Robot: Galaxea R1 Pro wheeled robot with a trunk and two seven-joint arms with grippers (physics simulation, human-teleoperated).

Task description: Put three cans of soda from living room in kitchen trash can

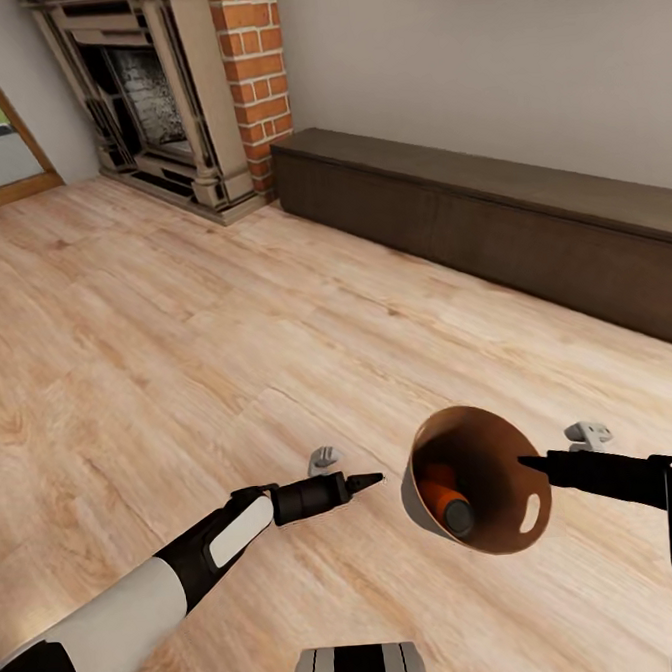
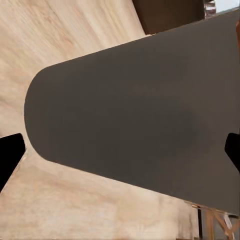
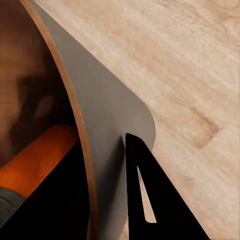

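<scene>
My right end effector (image 1: pixel 530 460) pinches the rim of the coppery-brown tapered trash bin (image 1: pixel 470 437), carried tilted above the pale wood floor (image 1: pixel 178 367) with a bright orange soda can (image 1: pixel 442 494) inside, left end effector (image 1: pixel 371 481) open and empty nearby, so I judge keeping the mouth upward matters.

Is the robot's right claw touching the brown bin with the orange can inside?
Touching. In the right wrist view, a dark finger lies flat against the bin's grey outer wall, the other sits inside, beside the orange can.
</scene>
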